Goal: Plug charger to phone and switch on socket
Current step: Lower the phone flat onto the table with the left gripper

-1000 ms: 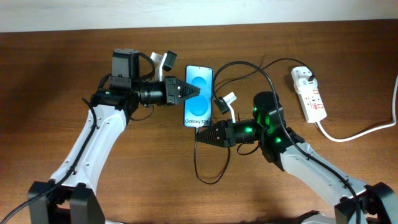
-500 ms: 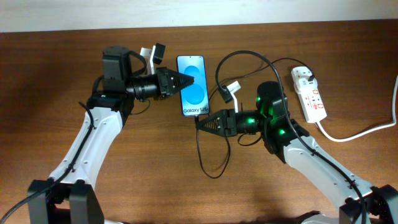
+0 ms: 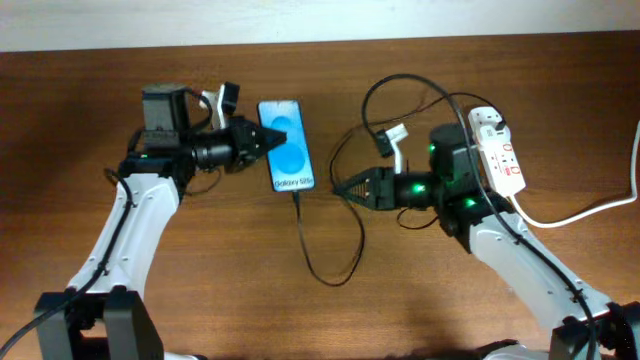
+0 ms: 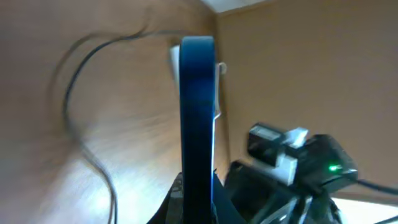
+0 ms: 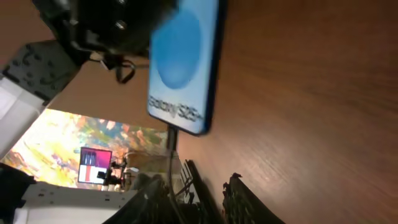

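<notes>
The phone (image 3: 288, 150) lies screen-up in my left tool (image 3: 268, 139), which is clamped tight on the phone's left long edge. In the left wrist view the phone shows edge-on, rising straight out of that grip. It is held well above the table (image 3: 200, 270). At the phone's bottom edge the charger (image 3: 300, 225) meets the case: in the right wrist view its thin black cable comes straight out of that short edge. I judge the connector is seated and the first half of the job done, though the joint is too small to be sure. From there the cable drops away below the phone, loops, and climbs back past my right tool (image 3: 347, 187), which points at the phone from its right side, near but apart. That tool stands partly open with nothing in it that I can make out; the cable runs just beside it. Farther right of the phone, well apart from it, lies the socket (image 3: 510, 165), partly under my right arm (image 3: 480, 215). The cable arcs toward the socket's far end, but I cannot tell whether the plug head sits in an outlet. The red rocker switches (image 3: 511, 150) are too small to read and neither tool touches them. I judge that what is left is confirming the plug and pressing the switch.
</notes>
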`<move>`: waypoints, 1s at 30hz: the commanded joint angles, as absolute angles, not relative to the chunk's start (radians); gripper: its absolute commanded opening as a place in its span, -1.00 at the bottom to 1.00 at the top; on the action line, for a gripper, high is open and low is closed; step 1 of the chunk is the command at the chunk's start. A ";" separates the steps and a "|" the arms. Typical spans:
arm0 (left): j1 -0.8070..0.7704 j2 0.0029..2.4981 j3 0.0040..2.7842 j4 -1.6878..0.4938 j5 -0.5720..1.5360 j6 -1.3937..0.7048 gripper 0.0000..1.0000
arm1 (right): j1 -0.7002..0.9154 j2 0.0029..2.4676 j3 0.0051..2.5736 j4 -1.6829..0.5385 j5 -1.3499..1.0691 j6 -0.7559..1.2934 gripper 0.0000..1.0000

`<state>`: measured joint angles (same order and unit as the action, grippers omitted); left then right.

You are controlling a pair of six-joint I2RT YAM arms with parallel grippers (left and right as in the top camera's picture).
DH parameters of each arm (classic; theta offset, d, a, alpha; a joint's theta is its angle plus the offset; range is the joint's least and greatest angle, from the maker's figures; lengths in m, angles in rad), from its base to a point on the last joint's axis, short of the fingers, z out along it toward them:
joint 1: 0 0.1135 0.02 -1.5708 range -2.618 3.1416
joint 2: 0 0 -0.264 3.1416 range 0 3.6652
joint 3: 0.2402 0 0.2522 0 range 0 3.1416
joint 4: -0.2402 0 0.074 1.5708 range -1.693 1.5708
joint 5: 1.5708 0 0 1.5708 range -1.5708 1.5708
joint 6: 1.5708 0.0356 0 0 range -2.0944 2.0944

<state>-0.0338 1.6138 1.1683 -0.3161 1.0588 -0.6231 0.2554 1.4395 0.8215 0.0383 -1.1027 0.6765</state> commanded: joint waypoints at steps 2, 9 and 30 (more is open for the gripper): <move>-0.037 1.612 1.169 -0.640 0.699 -0.449 -1.00 | 0.195 1.420 0.836 -0.028 -1.179 0.630 -0.31; -0.170 1.691 1.169 -0.578 0.503 -0.286 -1.00 | 0.195 1.420 0.836 -0.324 -1.085 0.441 -0.32; -0.189 1.958 1.159 -0.465 0.508 -0.241 -0.84 | 0.195 1.420 0.834 -0.738 -0.668 0.344 -0.22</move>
<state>-0.1886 1.9041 1.1599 -0.4725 0.5240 -0.2687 0.1986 1.4300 0.8341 -0.7246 -0.6964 0.3611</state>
